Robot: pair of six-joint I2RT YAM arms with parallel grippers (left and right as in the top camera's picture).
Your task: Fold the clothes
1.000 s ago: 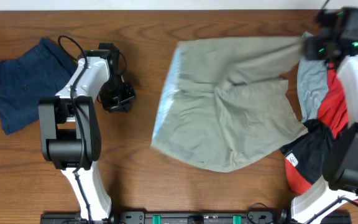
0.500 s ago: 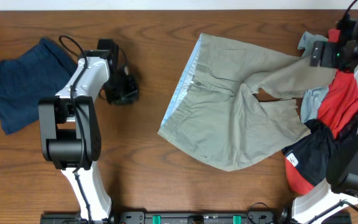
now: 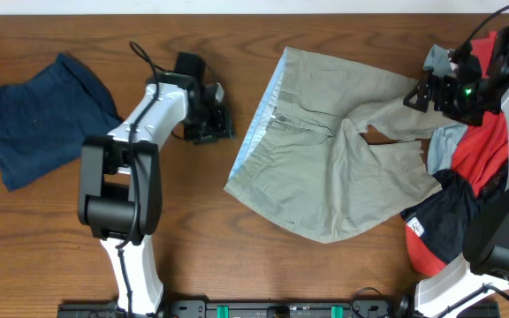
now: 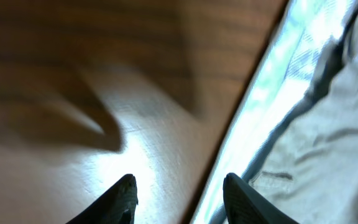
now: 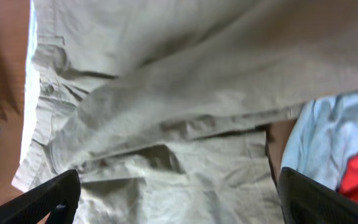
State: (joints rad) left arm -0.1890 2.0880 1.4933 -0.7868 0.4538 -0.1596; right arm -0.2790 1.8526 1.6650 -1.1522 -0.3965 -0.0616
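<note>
Soft, limp, light khaki shorts (image 3: pixel 343 150); grab by waistband (image 3: pixel 259 132) corners, expect sag. L gripper (image 4: pixel 180 180) parted, empty; R gripper (image 5: pixel 179 186) wide apart, empty.

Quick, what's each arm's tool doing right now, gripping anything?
Left tool: open, empty, above the table beside the khaki shorts.
Right tool: wide open, empty, over the khaki shorts.
</note>
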